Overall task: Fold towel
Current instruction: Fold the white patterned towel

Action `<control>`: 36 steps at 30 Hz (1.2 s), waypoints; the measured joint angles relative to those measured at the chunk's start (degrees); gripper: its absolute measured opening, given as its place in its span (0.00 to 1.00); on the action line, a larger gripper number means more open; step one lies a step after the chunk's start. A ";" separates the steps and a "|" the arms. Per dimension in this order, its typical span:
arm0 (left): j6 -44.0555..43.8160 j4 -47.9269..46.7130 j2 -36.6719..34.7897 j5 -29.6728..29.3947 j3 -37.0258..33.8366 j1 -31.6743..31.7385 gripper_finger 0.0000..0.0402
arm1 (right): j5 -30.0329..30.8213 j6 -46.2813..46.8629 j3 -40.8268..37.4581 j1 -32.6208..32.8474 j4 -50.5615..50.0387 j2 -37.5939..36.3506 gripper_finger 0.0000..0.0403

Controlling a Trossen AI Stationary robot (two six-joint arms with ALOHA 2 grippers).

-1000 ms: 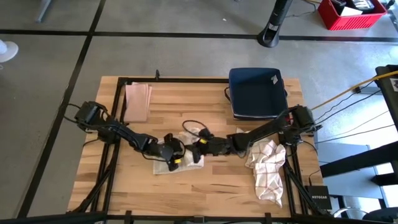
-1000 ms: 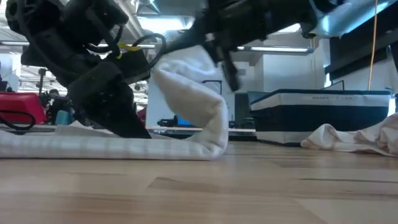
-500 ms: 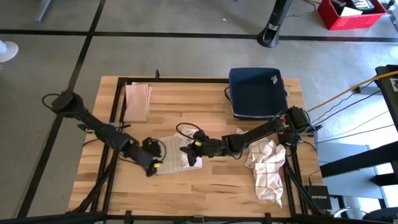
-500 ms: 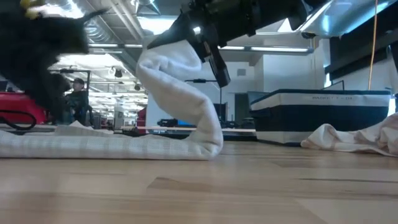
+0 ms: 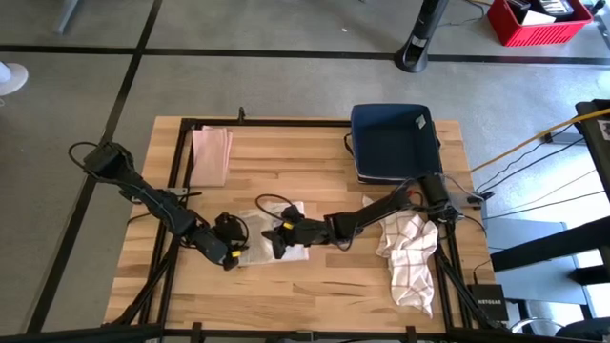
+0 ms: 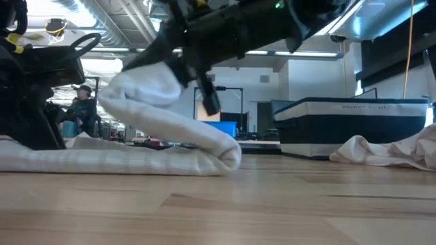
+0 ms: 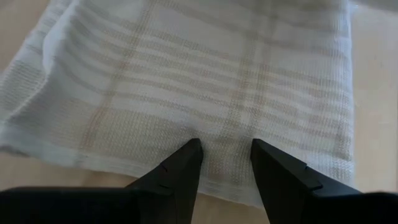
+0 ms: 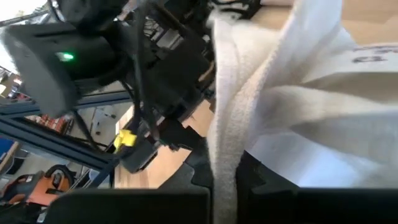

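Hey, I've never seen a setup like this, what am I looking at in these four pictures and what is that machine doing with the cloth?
Two robot arms work at a wooden table, folding a white towel. One picture looks straight down from above, one looks level across the tabletop, and the other two come from cameras on each arm's wrist. The right claw is shut on one edge of the towel, lifted over the flat part. The left claw hangs open over the towel's other end, gripping nothing. Also on the table: a crumpled checked cloth, a folded pinkish cloth and a dark blue bin.
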 joint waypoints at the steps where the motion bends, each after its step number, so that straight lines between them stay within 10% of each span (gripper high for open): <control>1: 0.10 0.08 0.00 -0.01 -0.01 -0.03 0.35 | -0.12 0.30 0.48 -0.11 0.01 0.58 0.04; 13: 1.06 0.52 0.02 -0.06 -0.05 -0.50 0.35 | -0.62 4.34 1.16 -0.20 -3.56 1.93 0.06; 20: 1.06 0.39 -0.56 0.30 -0.06 -0.50 0.35 | -0.59 4.31 1.16 -0.20 -3.82 1.93 0.25; 32: -5.08 -25.92 -14.98 22.09 9.56 -0.48 0.35 | -1.61 -6.13 1.16 -0.25 -3.64 1.87 0.52; 36: -5.31 -29.08 -21.68 20.10 12.30 -0.66 0.35 | -8.13 -16.11 1.11 -0.94 -4.13 0.37 0.52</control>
